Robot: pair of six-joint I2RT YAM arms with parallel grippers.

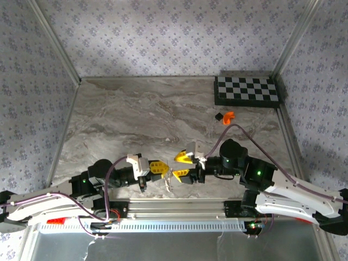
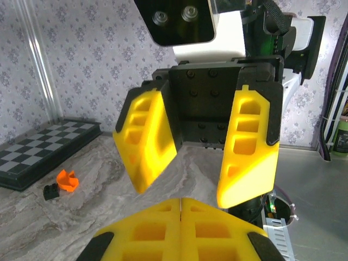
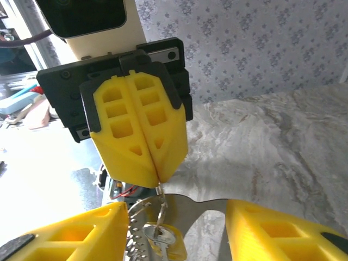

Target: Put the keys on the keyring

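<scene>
Marble tabletop [image 1: 136,119] below; my left gripper [image 3: 157,174] clenches the keyring [image 3: 161,191], keys [image 3: 162,235] hanging under it, straight ahead of my right gripper [image 1: 182,166], which is released.

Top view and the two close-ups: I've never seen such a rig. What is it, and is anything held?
Two robot arms stand at a marble table. The top view looks down from above; each close-up comes from a wrist camera facing the other arm. The yellow pads form each arm's tool. The left tool is shut, pinching the keyring, keys dangling below. The right tool is open, holding nothing. A checkerboard, an orange piece and a black piece lie far right.
</scene>
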